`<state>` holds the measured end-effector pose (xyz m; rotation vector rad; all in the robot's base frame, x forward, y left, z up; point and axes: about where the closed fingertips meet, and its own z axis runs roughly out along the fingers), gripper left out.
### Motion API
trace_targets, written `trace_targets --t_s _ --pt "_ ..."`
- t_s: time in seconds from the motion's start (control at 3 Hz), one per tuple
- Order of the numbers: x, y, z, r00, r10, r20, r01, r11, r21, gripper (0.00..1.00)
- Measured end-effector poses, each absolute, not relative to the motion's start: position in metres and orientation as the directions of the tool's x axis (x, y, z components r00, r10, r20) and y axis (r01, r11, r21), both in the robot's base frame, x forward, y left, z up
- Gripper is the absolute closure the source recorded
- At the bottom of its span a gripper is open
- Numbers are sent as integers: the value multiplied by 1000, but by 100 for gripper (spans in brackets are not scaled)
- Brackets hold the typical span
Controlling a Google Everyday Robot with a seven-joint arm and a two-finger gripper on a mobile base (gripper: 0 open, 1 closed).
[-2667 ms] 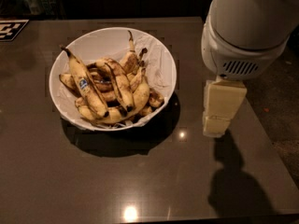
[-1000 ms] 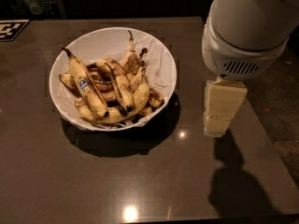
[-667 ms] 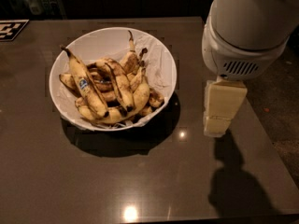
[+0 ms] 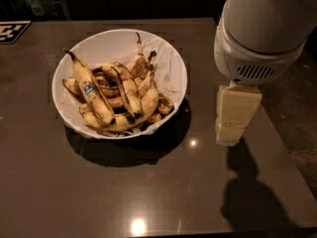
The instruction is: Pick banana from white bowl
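The white bowl [image 4: 163,48], lined with thin white paper, stands on the dark table at centre left and holds several overripe bananas. The banana [image 4: 127,89], long and yellow with a heavy dark brown streak along one side, lies across the middle of the pile. A yellow banana with a small blue sticker [image 4: 90,90] lies to its left. My gripper [image 4: 230,133] hangs cream-coloured below the large white arm housing [image 4: 262,29], to the right of the bowl and outside its rim. It is above the table and holds nothing that I can see.
The dark brown table [image 4: 99,192] reflects ceiling lights near its front. Its right edge [image 4: 285,148] runs just right of the gripper, with speckled floor beyond. A black-and-white marker tag [image 4: 11,31] lies at the far left corner.
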<state>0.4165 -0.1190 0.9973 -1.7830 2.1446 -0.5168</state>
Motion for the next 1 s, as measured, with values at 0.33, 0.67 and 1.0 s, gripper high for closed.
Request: trace_targets --t_s 0.33,0.67,1.0 --pt "417 -119 997 -182 -983 -3 -874 163 -458 0" --pt "435 -98 1007 -163 -986 -29 -876 158 -455 0" --pt "449 -71 1038 -99 -994 -48 -849 109 -516 0"
